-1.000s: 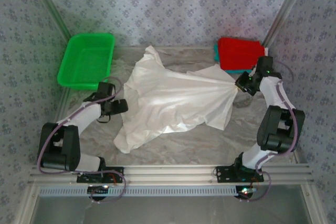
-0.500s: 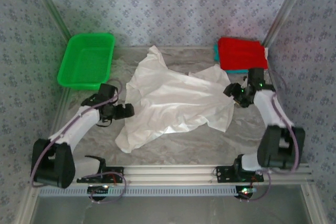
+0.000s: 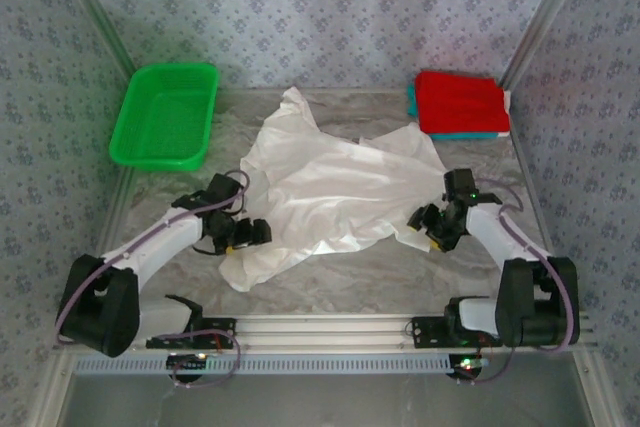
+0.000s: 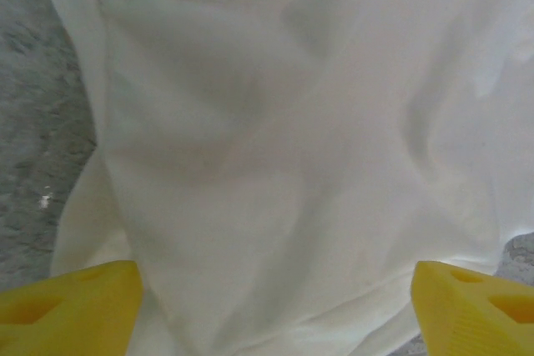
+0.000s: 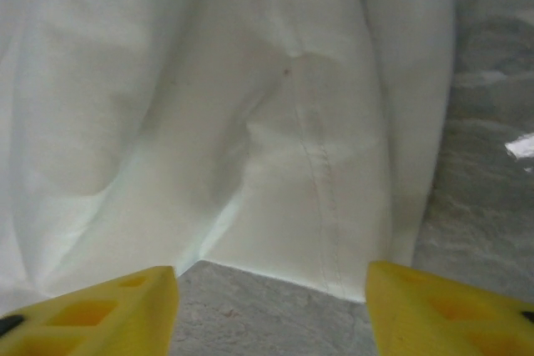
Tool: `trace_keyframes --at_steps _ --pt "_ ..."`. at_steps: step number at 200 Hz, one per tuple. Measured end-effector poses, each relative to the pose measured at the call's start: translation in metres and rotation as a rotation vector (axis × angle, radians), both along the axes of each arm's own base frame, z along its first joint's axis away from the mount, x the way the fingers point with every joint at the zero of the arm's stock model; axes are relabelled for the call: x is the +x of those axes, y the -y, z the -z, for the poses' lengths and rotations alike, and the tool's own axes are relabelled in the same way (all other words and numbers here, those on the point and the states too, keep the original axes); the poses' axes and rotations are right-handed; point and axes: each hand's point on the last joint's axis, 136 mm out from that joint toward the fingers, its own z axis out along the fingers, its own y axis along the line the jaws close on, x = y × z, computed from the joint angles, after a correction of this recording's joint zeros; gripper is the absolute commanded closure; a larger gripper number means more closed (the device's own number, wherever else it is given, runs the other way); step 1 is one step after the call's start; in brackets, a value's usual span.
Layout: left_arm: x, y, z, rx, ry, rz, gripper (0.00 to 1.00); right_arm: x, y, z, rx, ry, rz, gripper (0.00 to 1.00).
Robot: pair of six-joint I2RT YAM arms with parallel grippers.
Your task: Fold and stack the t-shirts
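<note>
- The white t-shirt (image 3: 340, 187) lies unfolded and rumpled in the middle of the bench (image 3: 400, 267). Its long axis runs on a slant from the near left towards the far right.
- A folded red shirt (image 3: 460, 102) sits on a teal shirt (image 3: 412, 102) in the far-right corner, near the white one's far-right tip.
- My left gripper (image 3: 255, 232) is at the white t-shirt's near-left edge. In the wrist view the cloth spreads ahead of and beneath my fingertips (image 4: 71, 298). The jaws stand wide apart and hold nothing.
- My right gripper (image 3: 428, 229) is at the near-right edge. From its wrist camera the stitched hem lies just ahead of my fingertips (image 5: 92, 310), with bare bench between them. These jaws are also apart and empty.
- Each arm is the nearer one for its own side of the near hem. I judge the coming move to be a pinch on that hem from both ends, so each gripper must go forward and down onto the cloth.
- Both my arms reach out low over the bench, with the forearms angled inward towards the shirt.
- The green basket (image 3: 175, 67) stands at the far left, well apart.
</note>
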Motion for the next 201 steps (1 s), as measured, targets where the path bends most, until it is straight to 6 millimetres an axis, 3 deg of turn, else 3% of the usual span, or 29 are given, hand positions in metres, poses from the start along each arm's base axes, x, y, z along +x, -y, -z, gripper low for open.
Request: trace_keyframes --at_steps 10,23,30,39,50,62,70,81,120,153,167,178,186,201 --pt "-0.002 0.001 0.005 -0.005 -0.006 -0.006 0.24 0.001 -0.002 0.005 0.005 -0.015 0.001 0.57" --pt "-0.005 0.0 0.01 -0.008 -0.014 -0.017 0.36 0.002 -0.002 0.012 0.001 -0.028 -0.015 0.71" --pt "-0.006 -0.001 0.014 -0.008 -0.016 -0.021 0.41 0.002 -0.002 0.015 -0.001 -0.033 -0.021 0.74" --pt "-0.007 -0.002 0.017 -0.007 -0.019 -0.028 0.45 0.001 -0.003 0.017 -0.001 -0.036 -0.028 0.73" --pt "-0.008 -0.002 0.019 -0.011 -0.02 -0.037 0.46 0.001 -0.002 0.017 -0.004 -0.034 -0.032 0.62" --pt "-0.005 0.0 0.019 -0.019 -0.012 -0.045 0.49 0.001 0.0 0.016 -0.012 -0.038 -0.024 0.58" --pt "-0.003 0.001 0.019 -0.024 -0.003 -0.048 0.46 -0.001 0.002 0.015 -0.026 -0.041 -0.021 0.54" --pt "-0.001 0.002 0.017 -0.031 0.007 -0.044 0.34 -0.004 0.006 0.011 -0.044 -0.041 -0.008 0.49" --pt "0.002 0.008 0.002 -0.055 0.003 -0.046 0.22 -0.012 0.02 -0.015 -0.075 0.014 0.075 0.41" --pt "-0.002 0.014 -0.007 -0.066 -0.016 -0.028 0.2 -0.02 0.023 0.001 -0.069 -0.063 0.103 0.43" --pt "-0.009 0.016 -0.004 -0.066 -0.049 -0.019 0.27 -0.023 0.021 0.014 -0.061 -0.101 0.1 0.51" --pt "-0.012 0.02 0.001 -0.07 -0.071 -0.012 0.36 -0.022 0.018 0.021 -0.05 -0.113 0.093 0.64" --pt "-0.014 0.022 0.006 -0.071 -0.088 -0.008 0.47 -0.02 0.016 0.023 -0.045 -0.112 0.087 0.74" --pt "-0.017 0.023 0.015 -0.067 -0.118 -0.018 0.8 -0.012 0.011 0.025 -0.024 -0.089 0.061 0.91"
